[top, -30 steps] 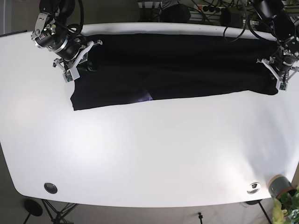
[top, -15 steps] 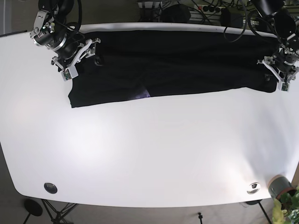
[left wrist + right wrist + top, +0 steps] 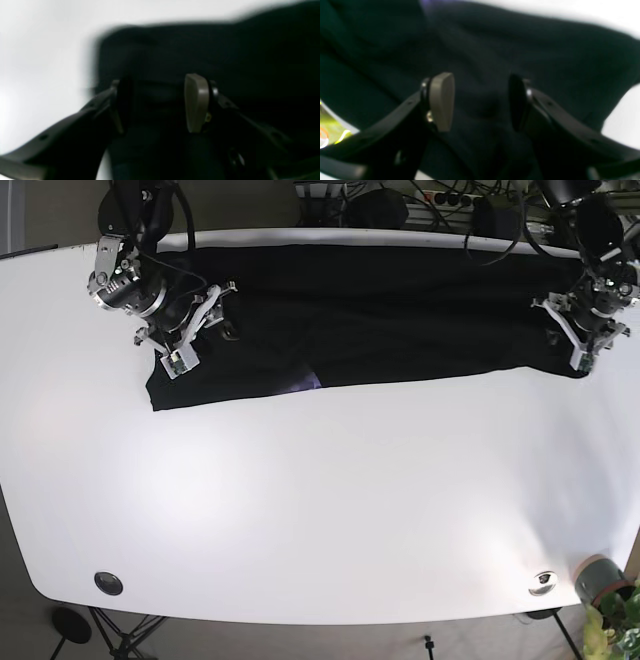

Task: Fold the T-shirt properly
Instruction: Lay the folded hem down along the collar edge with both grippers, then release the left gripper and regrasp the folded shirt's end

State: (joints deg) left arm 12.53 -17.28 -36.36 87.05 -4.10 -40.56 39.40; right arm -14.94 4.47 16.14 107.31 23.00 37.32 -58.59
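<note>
Both grippers have shifted inward over the long black folded T-shirt [image 3: 370,315] along the white table's [image 3: 320,500] far edge, left gripper [image 3: 160,102] and right gripper [image 3: 480,102] jaws apart, likely poised to grasp its ends next.

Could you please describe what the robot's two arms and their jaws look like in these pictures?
Both arms are mostly black with silver-grey metal joints and black cables looping over them. The right gripper and left gripper carry white bracket-like frames in the base view. Close up, each has dark curved finger arms ending in flat, rounded, taupe-coloured pads.
</note>
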